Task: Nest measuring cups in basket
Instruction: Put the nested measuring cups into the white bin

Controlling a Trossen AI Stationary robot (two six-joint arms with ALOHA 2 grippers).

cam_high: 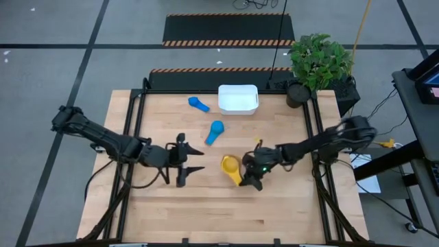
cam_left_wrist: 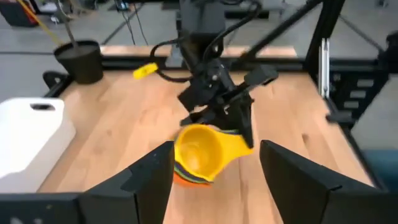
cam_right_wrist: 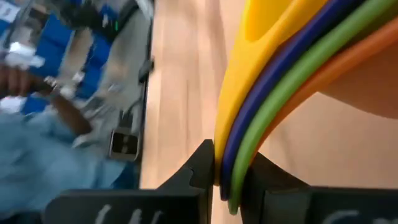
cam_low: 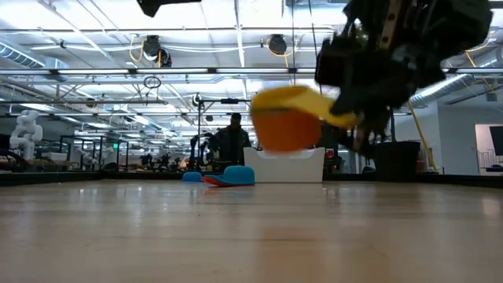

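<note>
A: What is recorded on the left of the table?
B: The left gripper (cam_high: 194, 160) is listed over the front-left part of the table (cam_high: 206, 213). Its fingers (cam_left_wrist: 146, 177) are spread wide and nothing is held between them; they are pointed at the stack.

A: And toward the middle?
B: A blue cup (cam_high: 198, 103) is found near the far edge, just beside the basket (cam_high: 238, 99). A light blue cup (cam_high: 215, 132) is lying nearer the centre, apart from both. The white basket is set at the far edge of the table.

A: What is entered on the right?
B: A nested stack of cups (cam_high: 231, 168), yellow on the inside with dark blue, green and orange handles layered beneath it, is held off the table. The handles are pinched by the right gripper (cam_high: 250, 175), whose fingers (cam_right_wrist: 199, 171) are nearly shut on them. A potted plant (cam_high: 317, 63) is noted at the far right corner.
</note>
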